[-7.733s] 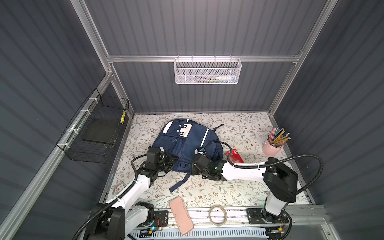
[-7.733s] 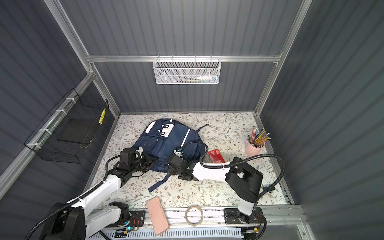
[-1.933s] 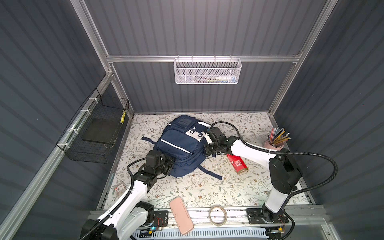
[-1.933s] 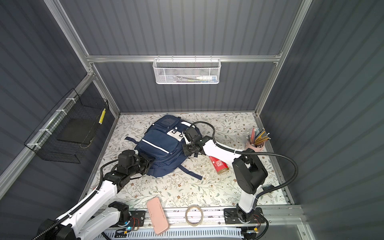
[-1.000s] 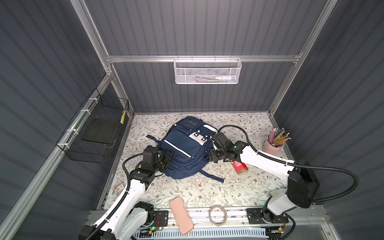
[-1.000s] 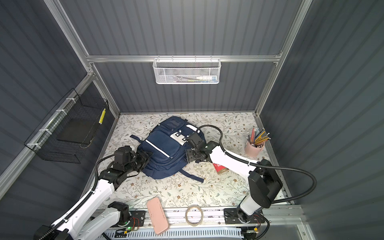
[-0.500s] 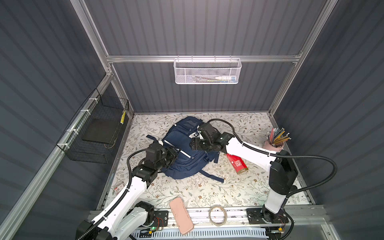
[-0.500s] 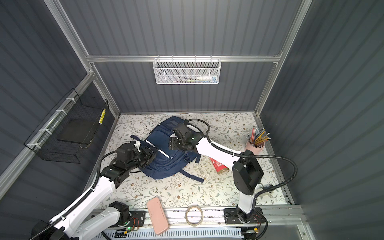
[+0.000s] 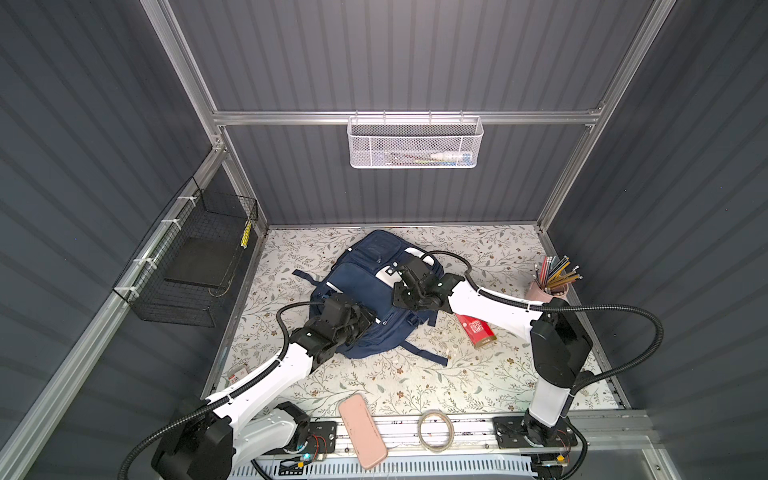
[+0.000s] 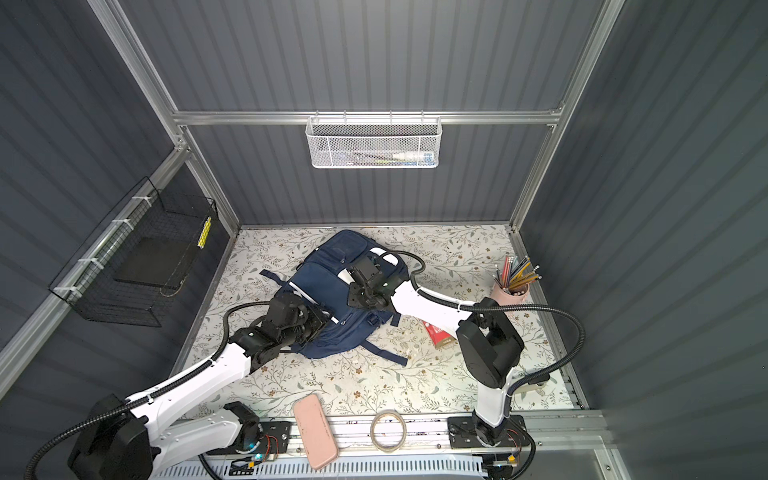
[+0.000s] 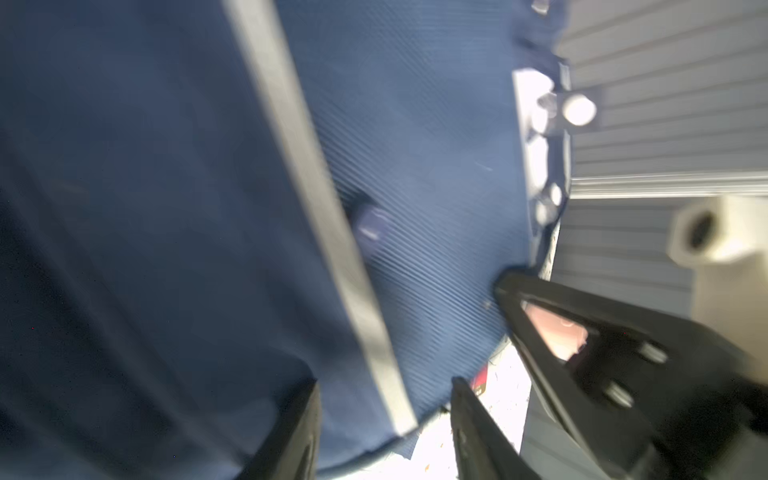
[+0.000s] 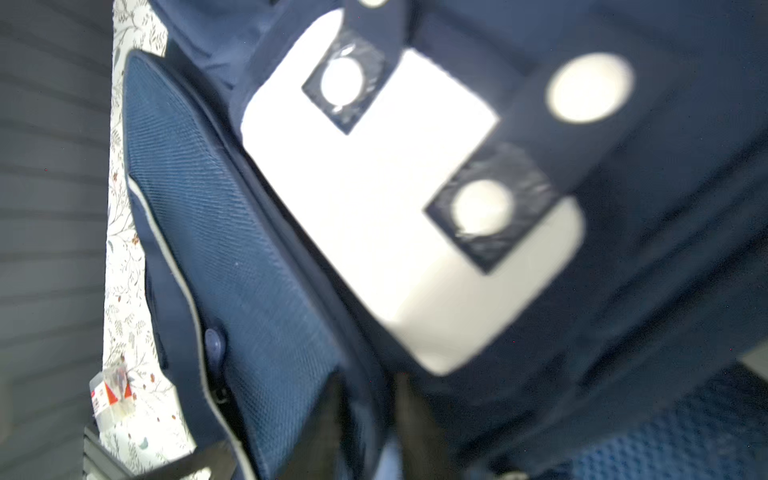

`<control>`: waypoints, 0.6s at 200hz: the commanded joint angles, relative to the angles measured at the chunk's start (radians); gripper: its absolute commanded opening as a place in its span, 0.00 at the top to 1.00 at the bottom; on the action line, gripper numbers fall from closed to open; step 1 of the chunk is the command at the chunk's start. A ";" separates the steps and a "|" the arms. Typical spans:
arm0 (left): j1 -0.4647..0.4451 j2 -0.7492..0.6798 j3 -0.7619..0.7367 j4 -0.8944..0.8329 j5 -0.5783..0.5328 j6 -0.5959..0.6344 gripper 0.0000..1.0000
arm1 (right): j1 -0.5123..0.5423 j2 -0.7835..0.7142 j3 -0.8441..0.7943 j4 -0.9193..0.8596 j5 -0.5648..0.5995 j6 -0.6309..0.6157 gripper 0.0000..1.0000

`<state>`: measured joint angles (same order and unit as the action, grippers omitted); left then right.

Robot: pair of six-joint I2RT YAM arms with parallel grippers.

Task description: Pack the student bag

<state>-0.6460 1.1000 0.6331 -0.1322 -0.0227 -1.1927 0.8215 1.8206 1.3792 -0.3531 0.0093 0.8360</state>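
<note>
Your left gripper [image 11: 384,411] has its jaws about half apart with nothing in the gap, moving over the bag, the arm stretched low across the mat [image 9: 415,374]. Your right gripper [image 12: 370,415] is pinched almost closed on a thin navy strip of it beside the white patch [image 12: 374,208], probably to work an opening, wrist bent down from the opposite side; the bag lies directly beneath and between both tools

Blurred student bag [image 12: 232,257] with white patch [image 12: 374,216], a navy fold [image 12: 368,419] between the close-set jaws of the right gripper [image 12: 370,380]
</note>
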 commanded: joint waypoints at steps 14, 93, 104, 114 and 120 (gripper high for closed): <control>-0.198 -0.001 0.053 -0.083 -0.248 -0.005 0.52 | 0.023 -0.015 -0.034 0.130 0.003 0.046 1.00; -0.299 0.067 -0.002 0.018 -0.444 -0.093 0.53 | 0.026 -0.095 -0.129 0.205 0.007 0.081 1.00; -0.295 0.065 -0.001 0.013 -0.475 -0.091 0.53 | 0.028 -0.110 -0.145 0.215 0.002 0.084 1.00; -0.282 0.069 0.007 -0.006 -0.478 -0.090 0.53 | 0.031 -0.124 -0.155 0.221 0.001 0.085 1.00; -0.274 0.070 0.007 -0.006 -0.470 -0.089 0.54 | 0.035 -0.132 -0.160 0.220 0.001 0.085 1.00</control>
<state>-0.9474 1.1778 0.6418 -0.1200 -0.3946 -1.2770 0.8406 1.7451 1.2453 -0.1455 0.0212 0.9009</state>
